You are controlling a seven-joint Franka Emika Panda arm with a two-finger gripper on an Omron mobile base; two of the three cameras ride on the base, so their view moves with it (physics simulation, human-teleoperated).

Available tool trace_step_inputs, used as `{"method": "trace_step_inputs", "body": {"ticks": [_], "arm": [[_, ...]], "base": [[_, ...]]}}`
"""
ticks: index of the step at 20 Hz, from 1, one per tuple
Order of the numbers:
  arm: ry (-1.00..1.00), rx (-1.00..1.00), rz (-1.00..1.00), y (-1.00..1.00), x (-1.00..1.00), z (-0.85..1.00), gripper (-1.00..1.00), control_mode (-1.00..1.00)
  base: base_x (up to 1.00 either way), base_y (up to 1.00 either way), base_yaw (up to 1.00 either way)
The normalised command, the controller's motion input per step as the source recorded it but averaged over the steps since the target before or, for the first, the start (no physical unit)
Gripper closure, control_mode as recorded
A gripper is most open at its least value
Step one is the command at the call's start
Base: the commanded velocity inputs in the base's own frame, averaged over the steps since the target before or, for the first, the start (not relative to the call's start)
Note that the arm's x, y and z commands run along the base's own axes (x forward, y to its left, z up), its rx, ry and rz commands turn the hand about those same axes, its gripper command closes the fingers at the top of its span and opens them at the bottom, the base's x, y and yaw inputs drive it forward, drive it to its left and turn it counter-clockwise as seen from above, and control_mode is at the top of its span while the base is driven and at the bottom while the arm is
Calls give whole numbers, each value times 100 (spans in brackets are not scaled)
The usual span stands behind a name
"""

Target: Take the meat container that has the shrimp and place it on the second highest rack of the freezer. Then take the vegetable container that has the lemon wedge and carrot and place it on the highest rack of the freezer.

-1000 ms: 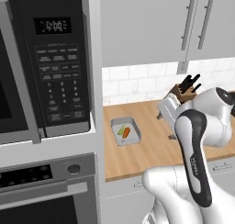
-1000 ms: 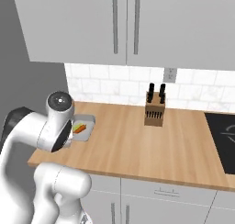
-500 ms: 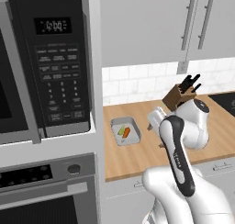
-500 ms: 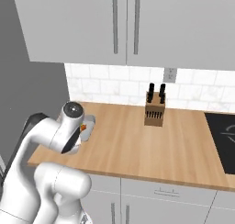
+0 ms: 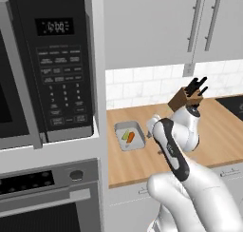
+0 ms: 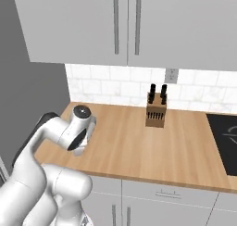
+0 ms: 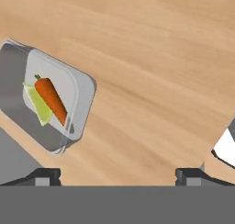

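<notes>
Arm swung toward container (image 7: 46,103); open gripper (image 7: 118,175) beside it, apart.

Base views flank the counter (image 6: 139,146); hand view looks down close.

A wooden counter (image 7: 151,58) spreads bare between and beyond the two finger tips. A knife block (image 6: 156,110) with dark handles stands upright on it, well off from the fingers, near the white tiled backsplash (image 6: 115,84). A black microwave (image 5: 52,69) sits above a steel oven (image 5: 47,193). Grey upper cabinets (image 6: 125,26) with bar handles hang above; a black cooktop (image 6: 227,137) lies at the counter's far end
</notes>
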Motion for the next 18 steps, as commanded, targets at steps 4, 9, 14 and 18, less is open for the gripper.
{"method": "trace_step_inputs", "body": {"ticks": [4, 9, 14, 18], "arm": [[9, 0, 0, 0, 54, -50, -100, -100], [8, 0, 0, 0, 50, -75, -100, -100], [4, 0, 0, 0, 51, -54, -100, -100], [6, 0, 0, 0, 40, -45, -100, -100]], "base": [[0, 0, 0], [0, 0, 0], [0, 0, 0], [0, 0, 0]]}}
